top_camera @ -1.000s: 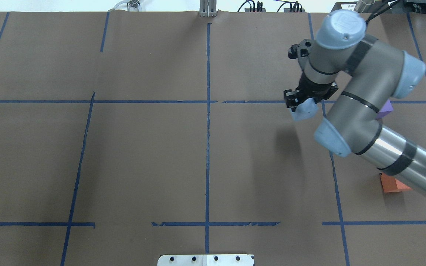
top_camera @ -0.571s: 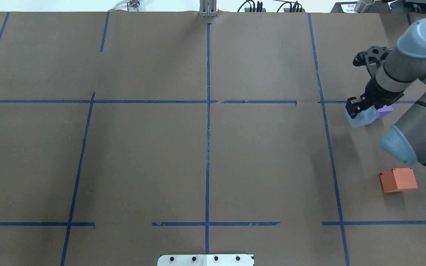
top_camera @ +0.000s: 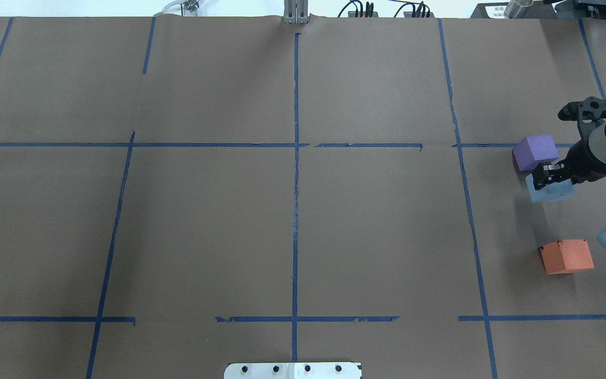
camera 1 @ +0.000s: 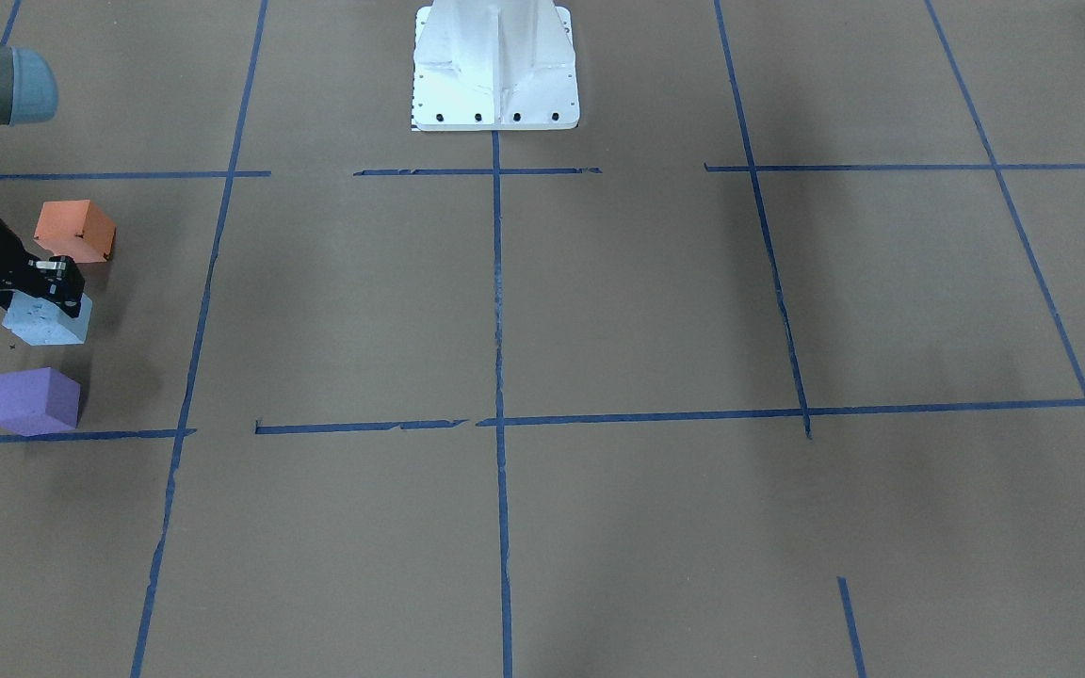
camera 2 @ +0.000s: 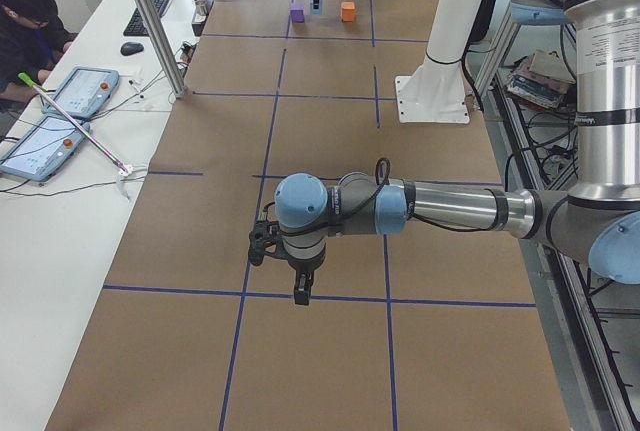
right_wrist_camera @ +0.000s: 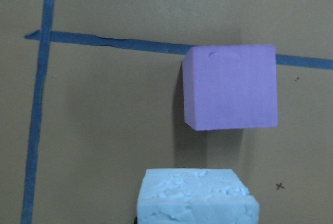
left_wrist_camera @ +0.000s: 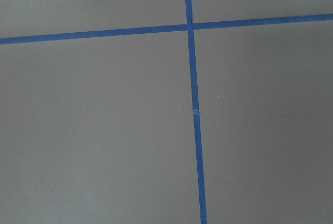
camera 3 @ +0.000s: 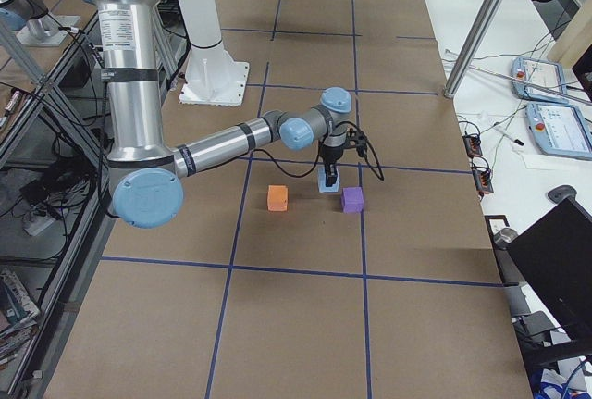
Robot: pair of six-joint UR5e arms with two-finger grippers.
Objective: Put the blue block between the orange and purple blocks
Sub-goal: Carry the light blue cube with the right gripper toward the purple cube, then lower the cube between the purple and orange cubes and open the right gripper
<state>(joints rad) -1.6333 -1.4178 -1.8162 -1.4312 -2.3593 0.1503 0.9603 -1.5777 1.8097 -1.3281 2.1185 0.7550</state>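
Observation:
My right gripper [top_camera: 558, 176] is shut on the light blue block [top_camera: 550, 191] and holds it low over the brown paper; I cannot tell whether it touches. The purple block [top_camera: 534, 151] lies just beyond it and the orange block [top_camera: 567, 256] nearer the robot. The front view shows the blue block [camera 1: 45, 322] between the orange block [camera 1: 74, 231] and the purple block [camera 1: 36, 401]. The right wrist view shows the purple block [right_wrist_camera: 230, 86] ahead of the blue block [right_wrist_camera: 195, 197]. My left gripper [camera 2: 300, 291] shows only in the exterior left view; I cannot tell whether it is open.
Blue tape lines [top_camera: 295, 173] divide the paper-covered table. The white robot base [camera 1: 495, 66] stands at the middle of the robot's side. An operator's bench with tablets [camera 2: 60, 111] and a metal post [camera 2: 150, 26] run along the far side.
My right arm has swung right across the table with the blue block, from left of the purple block to between the purple and orange blocks. The purple block is now uncovered.

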